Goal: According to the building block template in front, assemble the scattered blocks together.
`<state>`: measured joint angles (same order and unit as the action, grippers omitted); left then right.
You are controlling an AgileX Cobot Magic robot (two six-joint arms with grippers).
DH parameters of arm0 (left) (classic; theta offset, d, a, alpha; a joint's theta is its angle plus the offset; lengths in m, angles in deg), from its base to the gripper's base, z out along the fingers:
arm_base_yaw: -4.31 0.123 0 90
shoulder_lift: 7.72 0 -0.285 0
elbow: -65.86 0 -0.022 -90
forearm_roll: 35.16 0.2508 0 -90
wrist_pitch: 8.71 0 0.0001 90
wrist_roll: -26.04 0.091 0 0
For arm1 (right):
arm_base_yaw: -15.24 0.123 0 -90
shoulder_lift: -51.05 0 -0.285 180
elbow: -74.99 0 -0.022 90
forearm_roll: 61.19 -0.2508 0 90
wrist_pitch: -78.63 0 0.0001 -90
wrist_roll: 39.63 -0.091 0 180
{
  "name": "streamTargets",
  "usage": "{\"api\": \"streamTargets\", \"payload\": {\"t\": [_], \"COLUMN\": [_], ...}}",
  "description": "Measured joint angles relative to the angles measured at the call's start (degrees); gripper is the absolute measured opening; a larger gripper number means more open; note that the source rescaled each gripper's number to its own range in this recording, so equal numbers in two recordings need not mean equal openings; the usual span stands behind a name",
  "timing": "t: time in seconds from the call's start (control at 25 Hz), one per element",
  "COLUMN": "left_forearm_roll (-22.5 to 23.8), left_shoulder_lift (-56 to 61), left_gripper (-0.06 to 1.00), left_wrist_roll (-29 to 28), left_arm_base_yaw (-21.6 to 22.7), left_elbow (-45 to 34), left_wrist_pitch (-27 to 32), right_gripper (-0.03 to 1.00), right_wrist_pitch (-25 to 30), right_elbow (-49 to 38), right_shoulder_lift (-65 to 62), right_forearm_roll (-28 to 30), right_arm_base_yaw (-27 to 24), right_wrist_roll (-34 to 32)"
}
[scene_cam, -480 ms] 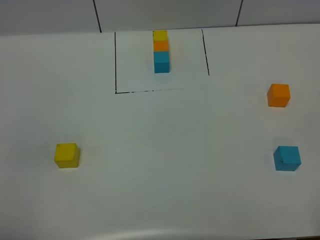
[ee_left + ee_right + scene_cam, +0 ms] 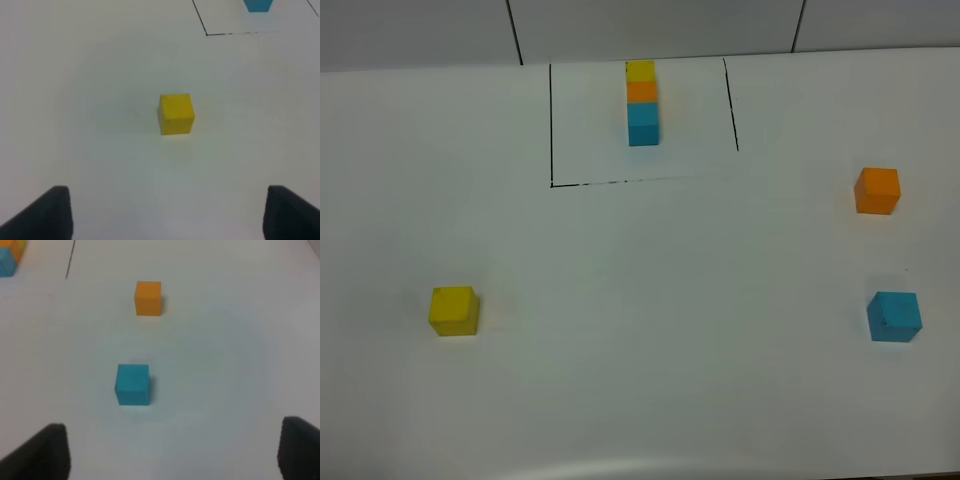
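The building block template point(image 2: 642, 101) is a yellow, orange and teal row inside a black drawn outline at the table's far middle. A loose yellow block point(image 2: 453, 310) lies at the left; in the left wrist view this yellow block point(image 2: 176, 113) sits ahead of my open left gripper point(image 2: 167, 212), apart from its fingers. An orange block point(image 2: 877, 190) and a teal-blue block point(image 2: 894, 317) lie at the right. The right wrist view has the teal-blue block point(image 2: 132, 384) nearest my open right gripper point(image 2: 175, 452), with the orange block point(image 2: 148, 298) beyond it. Neither gripper shows in the high view.
The white table point(image 2: 660, 330) has its front edge along the bottom of the high view. A grey wall with dark seams point(image 2: 515, 30) runs behind the table. The template's corner point(image 2: 9, 257) and outline show in the right wrist view.
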<state>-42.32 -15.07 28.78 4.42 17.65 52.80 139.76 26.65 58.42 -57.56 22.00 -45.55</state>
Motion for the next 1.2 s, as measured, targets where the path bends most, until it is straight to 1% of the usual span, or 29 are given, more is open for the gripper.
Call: {"api": "streamTargets", "payload": {"t": [0.84,0.92,1.0,1.12,1.2], "left_forearm_roll": [0.0,0.0,0.0,0.0,0.0], "left_shoulder_lift": [-0.1,-1.0,-3.1,-8.8,-14.1], "left_gripper": [0.74,0.77,0.85,0.95,0.98], "left_wrist_roll": [0.0,0.0,0.0,0.0,0.0], "left_arm_base_yaw": [0.0,0.0,0.0,0.0,0.0], "left_elbow": [0.0,0.5,0.6,1.2,2.0], "left_wrist_pitch": [-0.5,-1.1,-2.5,-5.6,-8.2], "right_gripper": [0.7,0.7,0.7,0.7,0.7], "right_wrist_pitch": [0.0,0.0,0.0,0.0,0.0], "right_elbow": [0.0,0.0,0.0,0.0,0.0], "right_shoulder_lift": [0.0,0.0,0.0,0.0,0.0], "right_forearm_roll": [0.0,0.0,0.0,0.0,0.0], "right_arm_base_yaw": [0.0,0.0,0.0,0.0,0.0], "right_wrist_roll": [0.0,0.0,0.0,0.0,0.0]}}
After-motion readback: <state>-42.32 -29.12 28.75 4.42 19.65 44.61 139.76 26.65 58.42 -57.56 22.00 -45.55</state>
